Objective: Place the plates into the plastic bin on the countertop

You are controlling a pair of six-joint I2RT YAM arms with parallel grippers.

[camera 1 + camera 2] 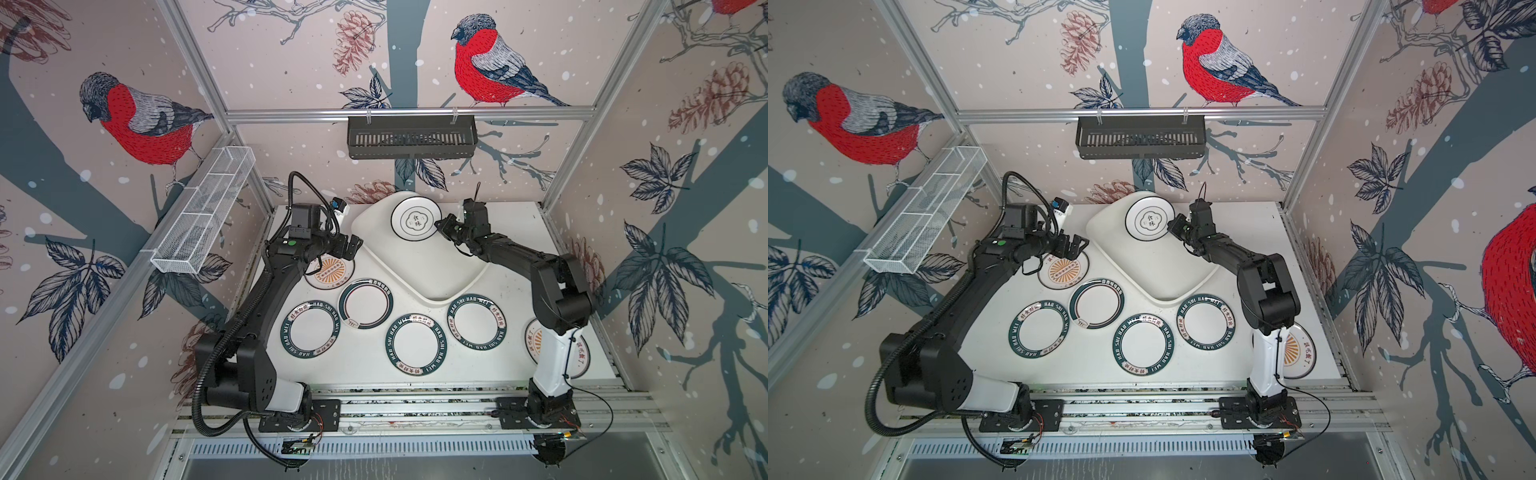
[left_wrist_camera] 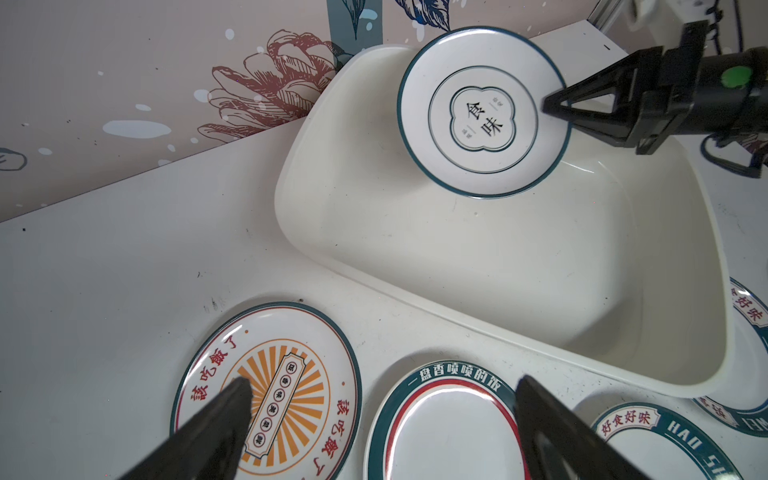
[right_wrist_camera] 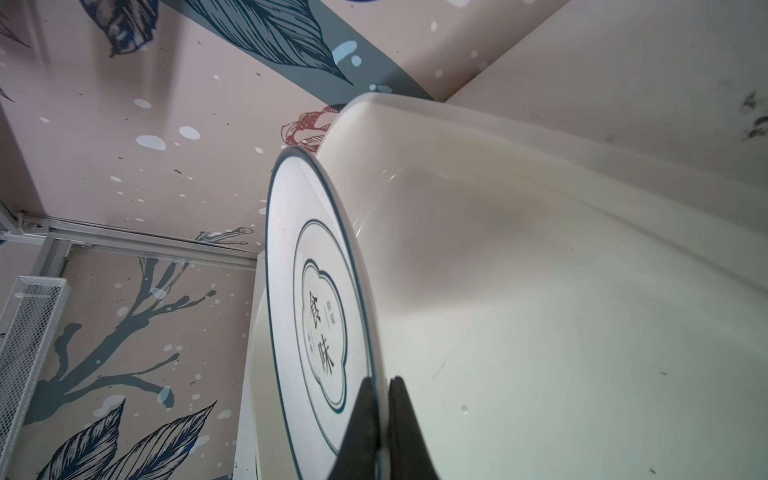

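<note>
The plastic bin point(image 1: 415, 266) sits rear-centre on the bench point(image 1: 361, 370), one plate point(image 1: 416, 219) over its far corner, six plates point(image 1: 415, 345) spread on the bench before its near sides.

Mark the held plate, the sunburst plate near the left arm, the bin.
held plate point(image 1: 416, 220), a top view, printed centre
sunburst plate point(image 2: 282, 390), left wrist view, orange centre
plastic bin point(image 1: 432, 266), a top view, bare floor

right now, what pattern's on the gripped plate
Plate: teal rim line, quatrefoil with characters; left wrist view.
</note>
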